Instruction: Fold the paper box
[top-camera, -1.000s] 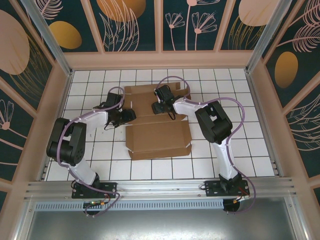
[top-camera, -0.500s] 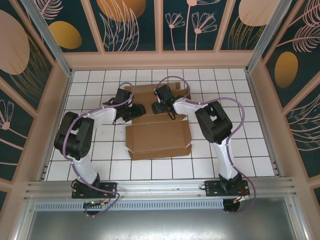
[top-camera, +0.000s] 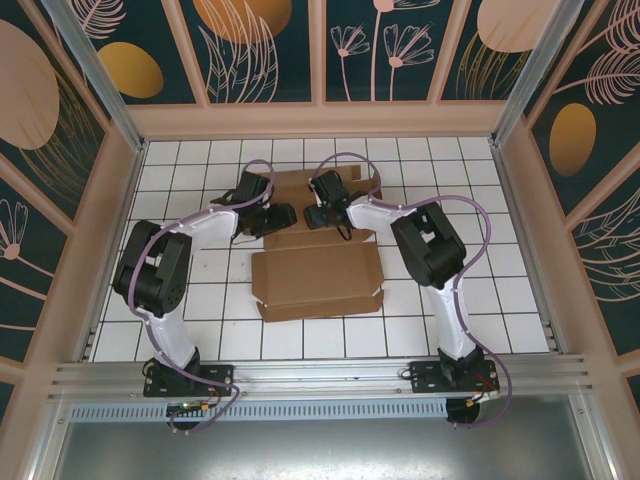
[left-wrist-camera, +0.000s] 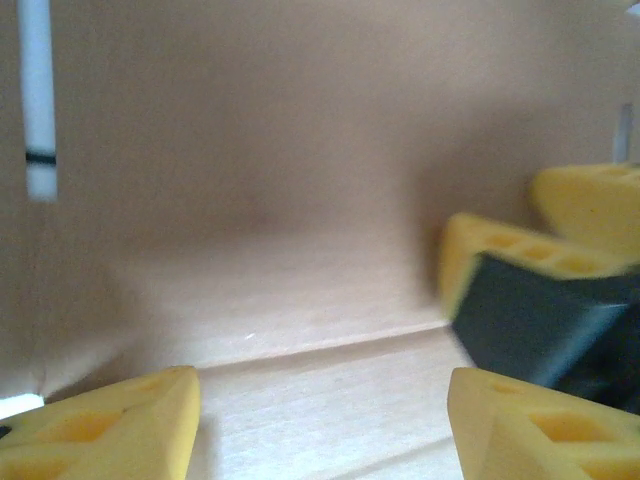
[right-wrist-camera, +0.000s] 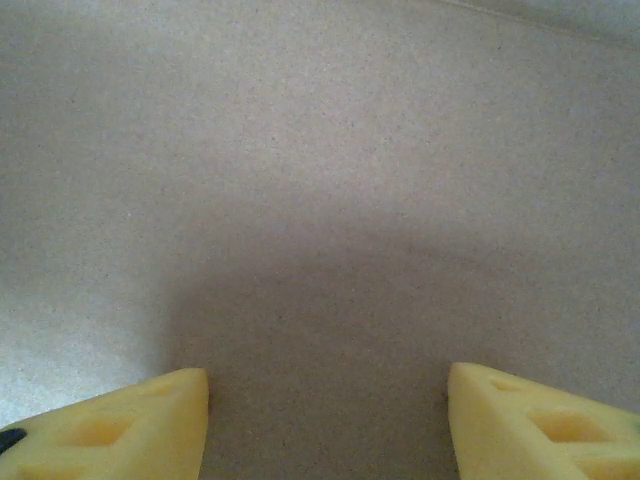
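Observation:
The paper box (top-camera: 315, 282), a flat brown cardboard sheet with flaps and creases, lies on the white tiles in the middle. Its near panel lies bare, and its far panel (top-camera: 300, 186) sits under both grippers. My left gripper (top-camera: 276, 218) is over the fold between the panels, open, with a crease of the box (left-wrist-camera: 300, 345) running between its yellow fingertips (left-wrist-camera: 110, 425). My right gripper (top-camera: 312, 215) is just to its right, open, pointing at plain cardboard (right-wrist-camera: 320, 200). The right gripper's yellow fingers (left-wrist-camera: 560, 250) show close by in the left wrist view.
White tiled floor (top-camera: 470, 250) surrounds the box, with free tiles left and right of it. Patterned walls (top-camera: 560, 200) close in three sides. An aluminium rail (top-camera: 320, 375) runs along the near edge by the arm bases.
My left arm has swung forward and to the right, bringing its gripper from the box's left edge onto the cardboard beside the right gripper. The right arm has not moved.

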